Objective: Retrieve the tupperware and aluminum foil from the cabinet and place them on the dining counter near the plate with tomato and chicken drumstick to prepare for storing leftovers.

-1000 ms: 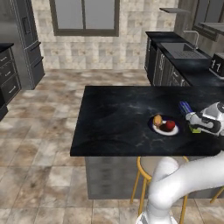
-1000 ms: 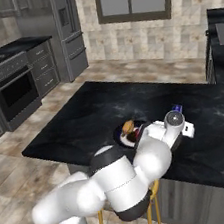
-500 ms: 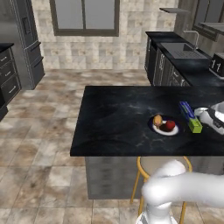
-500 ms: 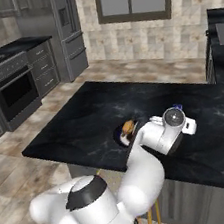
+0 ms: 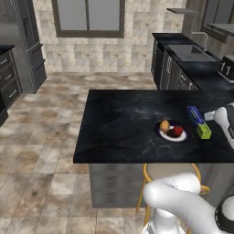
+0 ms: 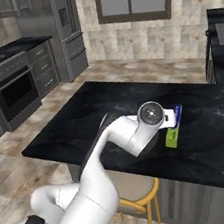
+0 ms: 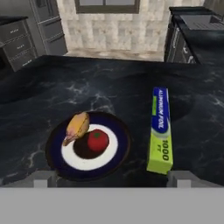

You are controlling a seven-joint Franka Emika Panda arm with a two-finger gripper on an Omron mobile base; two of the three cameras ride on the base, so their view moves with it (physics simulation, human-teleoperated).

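Foil box [image 7: 161, 128] lay flat on the dining counter [image 7: 52, 92], just beside the plate [image 7: 89, 146] on its right in the hand view, not touching, lime-green end toward the camera. Same box in the left base view [image 5: 198, 122] and right base view [image 6: 173, 127]. Plate [image 5: 172, 133] carried the tomato [image 7: 98, 140] and the drumstick [image 7: 78, 125], the two close together, drumstick at the plate's rim. Gripper [image 7: 111, 178] sat above the counter edge facing plate and box, fingers [image 7: 43, 178] spread wide, nothing between them. Arm [image 6: 127, 132] arched over the counter's near edge, hiding the plate in the right base view. Sink [image 5: 190, 52] on the far counter behind
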